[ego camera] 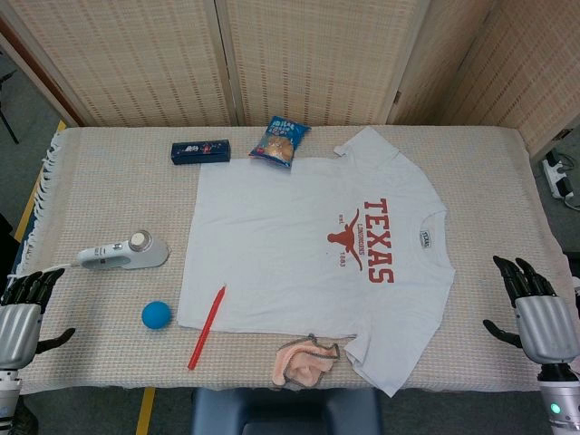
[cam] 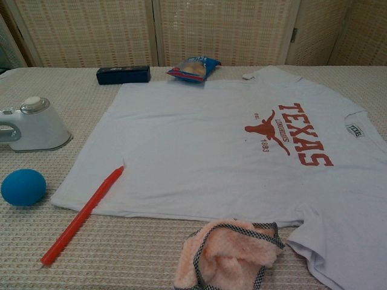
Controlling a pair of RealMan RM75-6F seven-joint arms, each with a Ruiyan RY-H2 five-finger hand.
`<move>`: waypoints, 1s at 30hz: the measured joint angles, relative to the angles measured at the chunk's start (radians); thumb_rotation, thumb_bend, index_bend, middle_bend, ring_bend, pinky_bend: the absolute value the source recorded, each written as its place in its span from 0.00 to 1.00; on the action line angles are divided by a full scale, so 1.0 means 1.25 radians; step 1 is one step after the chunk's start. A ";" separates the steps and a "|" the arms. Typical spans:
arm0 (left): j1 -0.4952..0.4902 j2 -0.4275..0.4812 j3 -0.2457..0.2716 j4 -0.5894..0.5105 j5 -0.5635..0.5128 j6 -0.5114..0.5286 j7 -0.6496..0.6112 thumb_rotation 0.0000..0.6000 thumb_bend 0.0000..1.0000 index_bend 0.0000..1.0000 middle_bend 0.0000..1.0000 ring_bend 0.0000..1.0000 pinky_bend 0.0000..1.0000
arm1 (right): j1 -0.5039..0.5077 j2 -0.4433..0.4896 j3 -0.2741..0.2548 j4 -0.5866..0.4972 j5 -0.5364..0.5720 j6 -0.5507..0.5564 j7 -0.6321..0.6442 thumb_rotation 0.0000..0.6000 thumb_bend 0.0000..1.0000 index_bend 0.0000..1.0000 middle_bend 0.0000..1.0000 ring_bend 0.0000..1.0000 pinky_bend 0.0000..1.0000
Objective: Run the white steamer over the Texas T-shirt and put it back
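Note:
The white steamer [ego camera: 124, 253] lies on the table left of the shirt, its round top showing; the chest view has this steamer [cam: 33, 125] at the left edge. The pale Texas T-shirt [ego camera: 308, 249] is spread flat in the middle, its orange print toward the right [cam: 289, 141]. My left hand [ego camera: 20, 310] hovers open at the table's left front edge, below and left of the steamer, holding nothing. My right hand [ego camera: 541, 313] is open at the right front edge, clear of the shirt. Neither hand shows in the chest view.
A blue ball [ego camera: 156, 314] and a red candle [ego camera: 207, 327] lie near the shirt's front left corner, the candle overlapping its hem. A pink cloth [ego camera: 305, 362] sits at the front edge. A dark box [ego camera: 200, 151] and a snack bag [ego camera: 280, 141] lie at the back.

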 measured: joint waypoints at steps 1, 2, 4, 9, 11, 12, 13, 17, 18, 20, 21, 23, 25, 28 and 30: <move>-0.001 0.000 0.001 -0.001 -0.001 -0.002 0.001 1.00 0.01 0.15 0.21 0.16 0.18 | 0.001 0.000 0.001 -0.002 0.001 0.000 -0.003 1.00 0.00 0.03 0.12 0.08 0.22; -0.001 0.000 0.001 -0.001 -0.002 -0.005 0.002 1.00 0.01 0.15 0.21 0.16 0.18 | 0.001 0.000 0.002 -0.003 0.002 -0.001 -0.005 1.00 0.00 0.03 0.12 0.08 0.22; -0.003 0.000 0.003 -0.002 -0.005 -0.010 0.004 1.00 0.01 0.16 0.21 0.16 0.18 | 0.001 0.001 0.002 -0.006 0.003 -0.002 -0.007 1.00 0.00 0.03 0.12 0.08 0.22; -0.010 0.005 0.001 -0.005 -0.013 -0.026 0.003 1.00 0.01 0.17 0.22 0.16 0.18 | 0.000 0.010 0.002 -0.013 0.002 0.001 -0.012 1.00 0.00 0.03 0.12 0.09 0.22; -0.015 0.008 -0.004 -0.006 -0.017 -0.031 -0.001 1.00 0.01 0.17 0.22 0.16 0.18 | -0.002 0.016 0.003 -0.018 0.002 0.004 -0.014 1.00 0.00 0.03 0.12 0.09 0.22; -0.019 0.009 -0.008 -0.007 -0.021 -0.035 -0.003 1.00 0.02 0.18 0.22 0.17 0.18 | -0.002 0.019 0.003 -0.020 0.002 0.006 -0.014 1.00 0.00 0.03 0.12 0.09 0.22; -0.024 0.010 -0.013 -0.008 -0.024 -0.040 -0.005 1.00 0.03 0.18 0.22 0.17 0.18 | -0.003 0.023 0.005 -0.022 0.002 0.008 -0.015 1.00 0.00 0.03 0.12 0.09 0.22; -0.048 0.012 -0.034 -0.010 -0.050 -0.073 -0.013 1.00 0.08 0.19 0.22 0.17 0.18 | -0.004 0.035 0.009 -0.027 0.003 0.013 -0.017 1.00 0.00 0.03 0.12 0.09 0.22; -0.058 0.011 -0.040 -0.009 -0.060 -0.089 -0.014 1.00 0.08 0.19 0.22 0.17 0.18 | -0.004 0.038 0.010 -0.029 0.003 0.013 -0.018 1.00 0.00 0.03 0.12 0.09 0.22; -0.075 0.010 -0.050 -0.006 -0.077 -0.117 -0.015 1.00 0.08 0.19 0.22 0.17 0.18 | -0.004 0.043 0.011 -0.032 0.004 0.013 -0.020 1.00 0.00 0.03 0.12 0.09 0.22; -0.088 0.008 -0.056 -0.003 -0.090 -0.140 -0.013 1.00 0.08 0.19 0.22 0.16 0.18 | -0.004 0.046 0.011 -0.034 0.004 0.012 -0.021 1.00 0.00 0.03 0.12 0.09 0.22; -0.110 0.004 -0.066 0.004 -0.114 -0.177 -0.009 1.00 0.08 0.19 0.22 0.16 0.18 | -0.004 0.049 0.012 -0.036 0.006 0.012 -0.020 1.00 0.00 0.03 0.12 0.09 0.22; -0.137 -0.004 -0.079 0.014 -0.147 -0.219 0.000 1.00 0.08 0.19 0.22 0.16 0.18 | -0.004 0.051 0.013 -0.036 0.009 0.011 -0.020 1.00 0.00 0.03 0.12 0.09 0.22; -0.171 -0.019 -0.094 0.028 -0.195 -0.263 0.026 1.00 0.09 0.19 0.22 0.16 0.19 | -0.004 0.053 0.015 -0.036 0.013 0.010 -0.019 1.00 0.00 0.03 0.12 0.09 0.22; -0.194 -0.034 -0.104 0.040 -0.225 -0.285 0.055 1.00 0.09 0.19 0.22 0.16 0.19 | -0.004 0.053 0.016 -0.036 0.013 0.011 -0.020 1.00 0.00 0.03 0.12 0.10 0.22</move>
